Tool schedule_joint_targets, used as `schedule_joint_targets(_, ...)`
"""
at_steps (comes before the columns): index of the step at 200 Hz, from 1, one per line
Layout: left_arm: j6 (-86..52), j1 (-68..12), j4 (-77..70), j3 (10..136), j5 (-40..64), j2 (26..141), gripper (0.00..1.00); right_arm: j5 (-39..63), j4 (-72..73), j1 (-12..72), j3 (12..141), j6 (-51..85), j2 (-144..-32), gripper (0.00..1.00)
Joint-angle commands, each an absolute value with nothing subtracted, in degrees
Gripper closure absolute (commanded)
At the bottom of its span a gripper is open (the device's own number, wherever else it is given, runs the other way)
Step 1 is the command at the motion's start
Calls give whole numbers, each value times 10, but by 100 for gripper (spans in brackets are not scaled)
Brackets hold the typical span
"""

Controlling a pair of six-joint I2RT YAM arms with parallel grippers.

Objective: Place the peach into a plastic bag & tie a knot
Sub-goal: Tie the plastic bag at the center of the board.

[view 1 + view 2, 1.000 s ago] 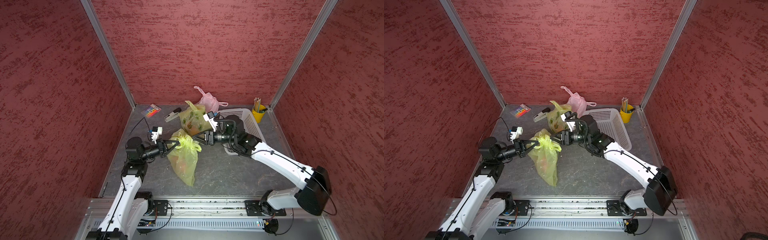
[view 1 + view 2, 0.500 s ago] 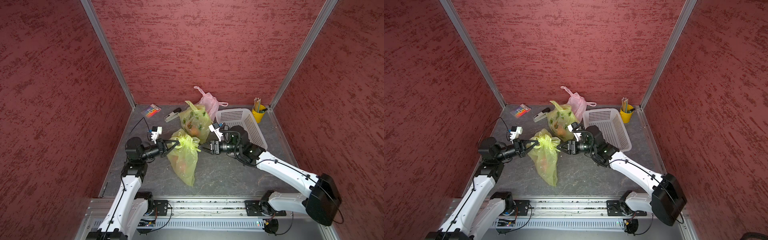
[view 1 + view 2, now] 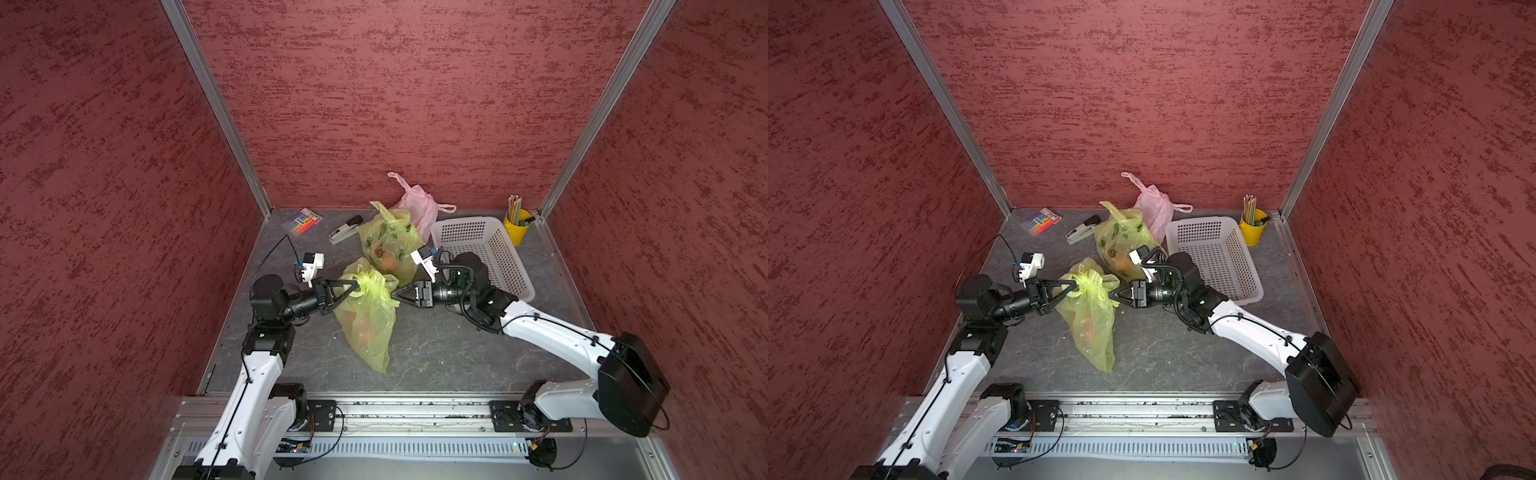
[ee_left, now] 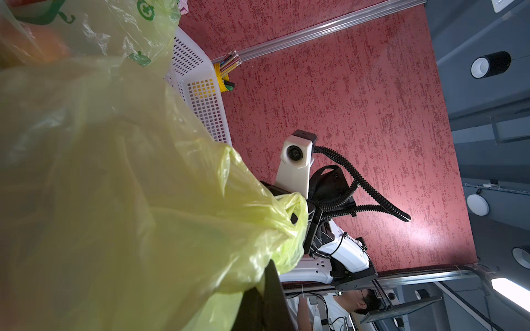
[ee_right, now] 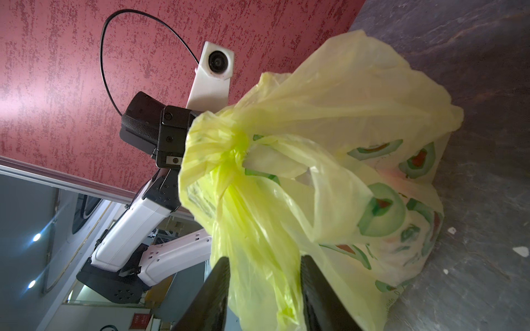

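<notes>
A yellow plastic bag [image 3: 368,328] [image 3: 1092,328] lies on the grey floor, its neck lifted and bunched. The peach [image 3: 362,329] shows as an orange blur through the plastic. My left gripper [image 3: 356,289] [image 3: 1076,286] is shut on the bag's gathered top from the left; in the left wrist view the plastic partly covers my left gripper [image 4: 265,275]. My right gripper [image 3: 394,296] [image 3: 1111,296] meets the neck from the right. Its fingers stand apart in the right wrist view, with a hanging strip of the bag between them [image 5: 265,259]. The twisted neck [image 5: 238,146] sits just past them.
Behind stand a printed yellow-green bag of fruit [image 3: 388,245], a pink bag [image 3: 417,205] and a white basket [image 3: 486,249]. A yellow cup of pencils [image 3: 516,226] is in the back right corner. A stapler [image 3: 345,229] and a coloured pack [image 3: 303,219] lie at back left.
My right gripper has come down beside the yellow bag's neck, with a strip of plastic now between its fingers. The left arm has held still.
</notes>
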State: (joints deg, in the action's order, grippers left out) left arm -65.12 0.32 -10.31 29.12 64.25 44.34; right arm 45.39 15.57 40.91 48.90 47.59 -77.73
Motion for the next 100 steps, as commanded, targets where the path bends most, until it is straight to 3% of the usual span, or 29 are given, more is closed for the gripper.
schedule_joint_targets(1,-652,4,-110,286,643,435,100,467,200,415,481,493,-784,57)
schedule_joint_targets(100,-652,4,-107,287,643,430,100,473,294,416,449,566,-785,58)
